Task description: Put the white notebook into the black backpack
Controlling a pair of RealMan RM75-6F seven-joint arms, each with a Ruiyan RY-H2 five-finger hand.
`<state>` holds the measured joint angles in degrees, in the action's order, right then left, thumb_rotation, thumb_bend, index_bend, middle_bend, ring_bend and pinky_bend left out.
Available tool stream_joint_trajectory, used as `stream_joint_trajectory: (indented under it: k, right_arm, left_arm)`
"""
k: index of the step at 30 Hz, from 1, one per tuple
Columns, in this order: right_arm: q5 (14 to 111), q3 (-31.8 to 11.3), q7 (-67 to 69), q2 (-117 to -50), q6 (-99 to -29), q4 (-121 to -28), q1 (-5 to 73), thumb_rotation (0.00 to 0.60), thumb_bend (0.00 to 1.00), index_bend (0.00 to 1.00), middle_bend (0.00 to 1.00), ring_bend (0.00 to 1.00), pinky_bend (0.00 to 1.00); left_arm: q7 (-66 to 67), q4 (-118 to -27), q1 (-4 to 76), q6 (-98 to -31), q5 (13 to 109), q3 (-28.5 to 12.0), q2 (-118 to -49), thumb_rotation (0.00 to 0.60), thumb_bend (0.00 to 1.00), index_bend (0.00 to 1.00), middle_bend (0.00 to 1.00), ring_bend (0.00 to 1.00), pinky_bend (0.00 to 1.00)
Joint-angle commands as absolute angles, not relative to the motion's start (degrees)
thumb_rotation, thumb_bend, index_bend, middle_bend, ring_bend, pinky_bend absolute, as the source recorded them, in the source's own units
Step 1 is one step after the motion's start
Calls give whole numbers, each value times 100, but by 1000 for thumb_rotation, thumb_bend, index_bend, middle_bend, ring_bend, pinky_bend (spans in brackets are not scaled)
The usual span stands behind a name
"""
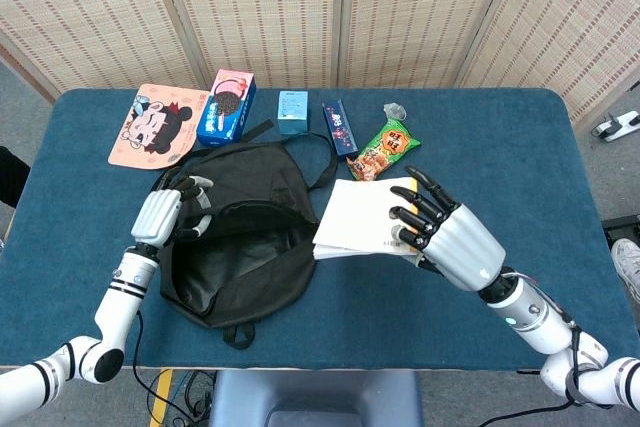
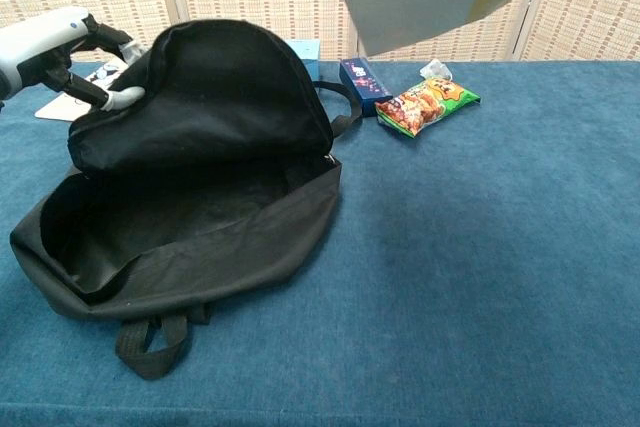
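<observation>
Although the white notebook (image 1: pixel 361 219) is not yet inside the black backpack (image 1: pixel 243 247), we judge that the task is well past its middle. Our left hand (image 1: pixel 162 214) grips the upper flap of the backpack and holds it lifted, so the main compartment stands wide open — in the chest view we see deep into its dark inside, and nothing appears to lie in it. Our right hand (image 1: pixel 448 240) grasps the notebook by its right edge, with the fingers (image 1: pixel 412 215) lying over the cover, and carries it in the air above the blue table (image 1: pixel 520 147), just beside the right rim of the open bag. In the chest view the notebook shows only as a pale sheet at the top of the picture, high above the table. What is done: the notebook is picked up and the bag is opened. What is left, as we judge it: to bring the notebook over the opening, tilt it down, slide it in and let it go. The snack bag (image 1: pixel 383 150), the Oreo box (image 1: pixel 226 107), the small blue box (image 1: pixel 293 110), the dark blue box (image 1: pixel 338 127) and the cartoon pad (image 1: pixel 155 125) lie along the far side, apart from both hands — they have no part in this.
</observation>
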<state>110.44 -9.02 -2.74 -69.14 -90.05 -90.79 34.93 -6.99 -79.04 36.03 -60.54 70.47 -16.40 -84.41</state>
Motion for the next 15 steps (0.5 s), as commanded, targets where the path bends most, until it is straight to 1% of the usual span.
stream_joint_trajectory:
  k: [1, 7, 15]
  right_arm:
    - [11187, -950, -153, -7025, -9062, -9262, 3611, 600, 520, 694, 470, 240, 81]
    - [11308, -948, -71, -7320, -8720, -9408, 3898, 600, 519, 698, 475, 244, 81]
    - [11271, -944, -32, -8014, -7901, -9191, 4476, 600, 520, 698, 475, 245, 81]
  left_arm:
    - [-485, -7890, 3787, -5781, 6651, -1861, -8390, 600, 453, 760, 284, 234, 37]
    - [-250, -7731, 4091, -5291, 6026, -2078, -8381, 600, 453, 759, 284, 235, 37]
    - [34, -7565, 4435, -4910, 5438, -2244, -8376, 600, 453, 758, 284, 235, 37]
